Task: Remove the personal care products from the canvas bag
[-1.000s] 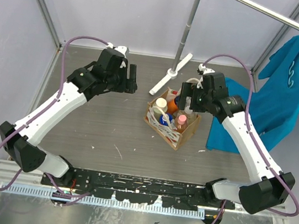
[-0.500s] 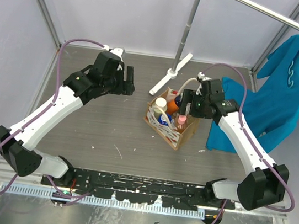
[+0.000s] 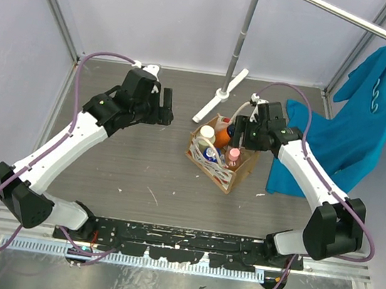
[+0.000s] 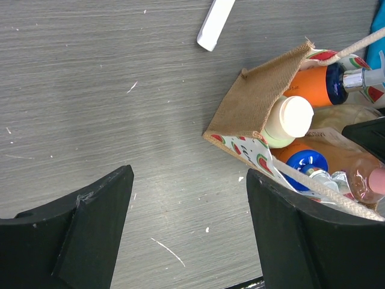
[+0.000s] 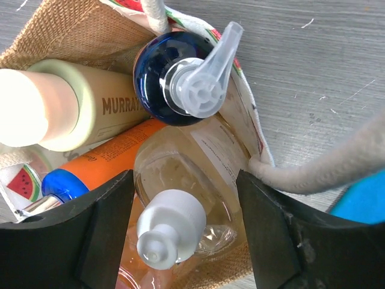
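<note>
Tan canvas is forming the bag [image 3: 241, 171], which is standing upright near the middle of the grey tabletop [image 3: 147, 167]. Its mouth is gaping, and the personal care products are all sitting inside it; none is lying out on the tabletop.

The right gripper [image 5: 182, 183] is reaching down into that mouth, jaws spread wide and holding nothing. Between its fingers, a clear amber bottle [image 5: 192, 162] with a white cap is lying uppermost. A dark blue pump bottle [image 5: 157, 63] is standing by the bag's wall, a pale yellow-green bottle [image 5: 84, 111] is leaning alongside, and an orange bottle with a blue cap [image 5: 114, 158] is sitting wedged underneath. A white rope handle [image 5: 319, 165] is drooping over the rim just beside one finger.

The left gripper [image 4: 187, 180] is likewise spread and empty, hanging over bare tabletop to the bag's left, apart from it.

The step in hand appears to be the reach for the first bottle. The next move is probably calling for closing the fingers on the amber bottle, clear of the rope and the pump spout, before lifting. The light bag may be rising with the bottle, so the left gripper may be needed to steady its rim.
</note>
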Motion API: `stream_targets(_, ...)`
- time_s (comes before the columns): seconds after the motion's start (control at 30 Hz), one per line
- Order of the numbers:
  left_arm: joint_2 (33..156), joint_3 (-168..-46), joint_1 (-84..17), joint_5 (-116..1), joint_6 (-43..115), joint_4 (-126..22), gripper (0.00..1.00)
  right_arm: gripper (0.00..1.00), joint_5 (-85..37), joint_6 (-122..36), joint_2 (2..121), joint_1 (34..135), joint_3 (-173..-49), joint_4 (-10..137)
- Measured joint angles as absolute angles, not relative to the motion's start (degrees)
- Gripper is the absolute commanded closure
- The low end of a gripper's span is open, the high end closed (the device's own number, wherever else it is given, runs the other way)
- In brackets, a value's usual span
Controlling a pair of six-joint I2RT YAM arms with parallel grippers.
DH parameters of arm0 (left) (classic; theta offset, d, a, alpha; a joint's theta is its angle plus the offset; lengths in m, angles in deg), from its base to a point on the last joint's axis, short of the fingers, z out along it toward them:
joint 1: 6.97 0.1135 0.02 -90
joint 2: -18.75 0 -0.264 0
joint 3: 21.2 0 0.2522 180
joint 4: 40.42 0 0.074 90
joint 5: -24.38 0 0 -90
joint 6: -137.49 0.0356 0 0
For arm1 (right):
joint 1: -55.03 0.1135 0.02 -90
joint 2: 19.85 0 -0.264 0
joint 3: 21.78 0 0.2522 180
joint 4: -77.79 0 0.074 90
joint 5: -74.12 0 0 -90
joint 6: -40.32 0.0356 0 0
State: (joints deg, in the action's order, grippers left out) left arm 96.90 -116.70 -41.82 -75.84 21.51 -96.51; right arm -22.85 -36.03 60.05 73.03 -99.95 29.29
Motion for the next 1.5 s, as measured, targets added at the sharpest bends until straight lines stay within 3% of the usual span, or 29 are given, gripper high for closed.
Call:
stream_targets(0.37,97.0,-116.2,-41.8,-75.4,21.1,-96.5,0.17,0.22,-10.1,-42.1,61.3,81.1,-102.4,25.0)
stream_targets(0.47,97.0,-116.2,-41.8,-75.3,20.9,-96.5,0.17,0.35,-8.9,-42.7,62.1,81.3,-102.9,24.7)
stream_targets(0.6,97.0,-116.2,-41.8,-75.3,20.8,-96.5,0.17,0.63,-8.9,-43.7,63.6,81.2,-104.6,23.4)
stream_targets(0.7,97.0,-116.2,-41.8,-75.3,20.8,-96.5,0.17,0.71,-8.9,-44.2,64.6,81.2,-106.2,21.8)
stream_targets(1.2,96.3,-115.5,-41.8,-75.4,20.8,-96.5,0.17,0.75,-8.4,-46.1,66.8,81.2,-125.5,8.1)
stream_targets(1.5,95.6,-114.8,-41.8,-75.6,20.9,-96.6,0.17,0.78,-8.8,-46.1,69.3,81.2,-129.5,5.1)
